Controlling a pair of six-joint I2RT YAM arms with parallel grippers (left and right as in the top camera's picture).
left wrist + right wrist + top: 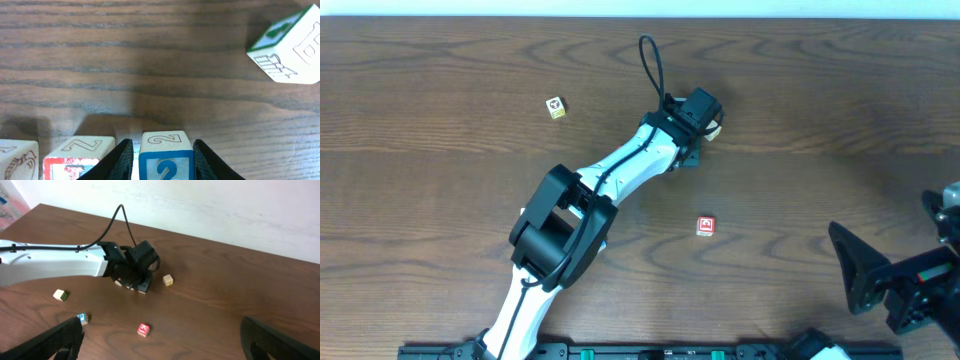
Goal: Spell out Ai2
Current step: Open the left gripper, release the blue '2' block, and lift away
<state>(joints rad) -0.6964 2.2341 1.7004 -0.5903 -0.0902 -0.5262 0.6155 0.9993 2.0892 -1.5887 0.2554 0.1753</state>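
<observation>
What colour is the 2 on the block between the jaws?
Blue. The block shows best in the left wrist view.

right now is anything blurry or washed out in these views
Left wrist: the 2 block is sharp, the green block slightly soft, and a dim shadow lies on the table. Right wrist: its fingers are dark blurs, the wall bright. Overhead: even light, the red block too small to read.

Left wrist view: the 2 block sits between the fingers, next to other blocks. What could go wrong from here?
1. One finger of the left gripper stands in the narrow gap between the 2 block and the red-framed block. Opening or pulling out could nudge that neighbour and skew the row.
2. The red-framed block's top face looks more like a Z or N than an i, so the spelling may be off. Check it.
</observation>
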